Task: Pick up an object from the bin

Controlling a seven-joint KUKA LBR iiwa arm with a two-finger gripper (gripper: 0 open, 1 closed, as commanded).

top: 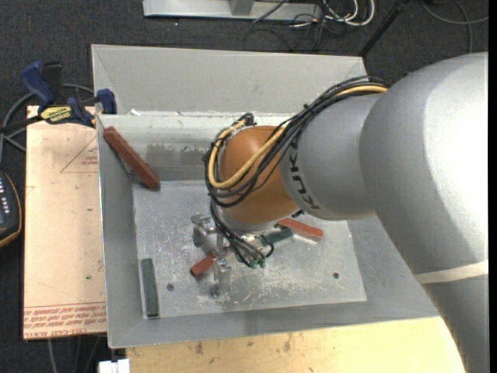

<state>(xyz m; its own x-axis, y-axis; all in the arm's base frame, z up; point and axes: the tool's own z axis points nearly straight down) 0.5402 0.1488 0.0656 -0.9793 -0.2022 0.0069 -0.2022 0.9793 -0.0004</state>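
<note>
My gripper (220, 270) is low over the middle of the bin floor, under the arm's orange cover. A small red-brown block (202, 266) lies right at its left side, touching or nearly touching it. Just to the right, a red bar (303, 230) and a dark green piece (277, 238) stick out from under the arm, partly hidden by it.
A long red-brown bar (130, 158) leans against the bin's left wall at the back corner. A flat grey-green bar (148, 287) lies along the left side near the front. The arm covers the bin's right half.
</note>
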